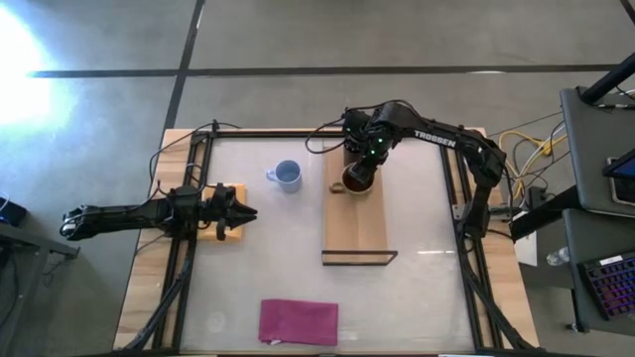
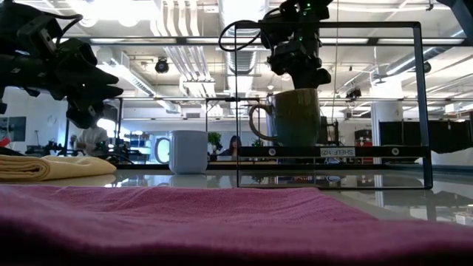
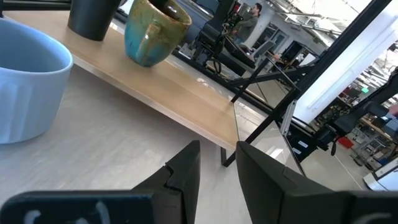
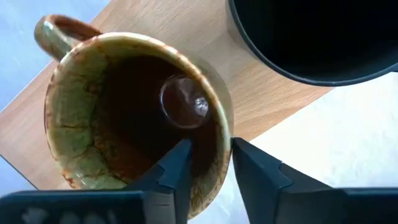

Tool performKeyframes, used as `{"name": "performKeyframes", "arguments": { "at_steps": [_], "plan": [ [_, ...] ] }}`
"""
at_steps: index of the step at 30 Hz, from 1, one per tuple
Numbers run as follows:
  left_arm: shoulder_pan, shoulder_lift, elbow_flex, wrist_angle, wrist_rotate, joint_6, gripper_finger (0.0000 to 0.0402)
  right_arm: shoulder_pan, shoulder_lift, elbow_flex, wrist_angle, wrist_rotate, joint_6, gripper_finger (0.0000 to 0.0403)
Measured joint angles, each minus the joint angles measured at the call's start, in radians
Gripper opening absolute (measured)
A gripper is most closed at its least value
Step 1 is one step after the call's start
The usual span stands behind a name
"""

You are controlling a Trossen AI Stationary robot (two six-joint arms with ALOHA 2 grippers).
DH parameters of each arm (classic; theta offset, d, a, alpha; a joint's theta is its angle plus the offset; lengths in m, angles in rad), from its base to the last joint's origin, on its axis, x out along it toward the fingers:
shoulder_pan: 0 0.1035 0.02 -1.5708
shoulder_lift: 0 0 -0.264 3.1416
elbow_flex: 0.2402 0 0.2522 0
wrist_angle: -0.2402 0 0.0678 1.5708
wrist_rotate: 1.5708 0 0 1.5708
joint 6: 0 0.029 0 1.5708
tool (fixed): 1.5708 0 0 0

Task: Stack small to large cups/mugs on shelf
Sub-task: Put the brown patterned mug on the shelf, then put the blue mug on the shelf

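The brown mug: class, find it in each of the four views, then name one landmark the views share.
High view: the brown mug sits at the far end of the shelf, under the right pincer.
Low view: right of centre, handle pointing left.
Left wrist view: on the plank, beside the black cup.
Right wrist view: seen from above.
Shared landmark: the shelf.

The light-wood shelf (image 1: 355,223) lies lengthwise on the table, dark frame at its near end. At its far end stand the black cup (image 3: 93,17) and — just beside it — the upright brown mug (image 1: 358,178). The light blue mug (image 1: 288,176) stands upright off the shelf's left edge.
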Motion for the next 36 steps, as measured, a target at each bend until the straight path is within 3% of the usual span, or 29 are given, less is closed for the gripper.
{"name": "performKeyframes", "arguments": {
  "at_steps": [8, 17, 25, 31, 36],
  "plan": [
    [0.0, 0.0, 0.0, 0.0, 0.0, 0.0, 0.0089, 0.0, -0.002, 0.0, 0.0, 0.039, 0.012, 0.0144],
    [0.0, 0.0, 0.0, 0.0, 0.0, 0.0, 0.0089, 0.003, -0.011, 0.0, -0.005, 0.042, 0.012, 0.0148],
    [0.0, 0.0, 0.0, 0.0, 0.0, 0.0, 0.0089, 0.013, -0.104, 0.001, 0.002, 0.075, 0.011, 0.0148],
    [0.0, 0.0, 0.0, 0.0, 0.0, 0.0, 0.0089, 0.106, -0.164, 0.053, 0.189, 0.007, 0.077, 0.0148],
    [0.0, 0.0, 0.0, 0.0, 0.0, 0.0, 0.0089, 0.173, -0.106, 0.169, 0.352, 0.004, 0.185, 0.0148]
  ]
}}
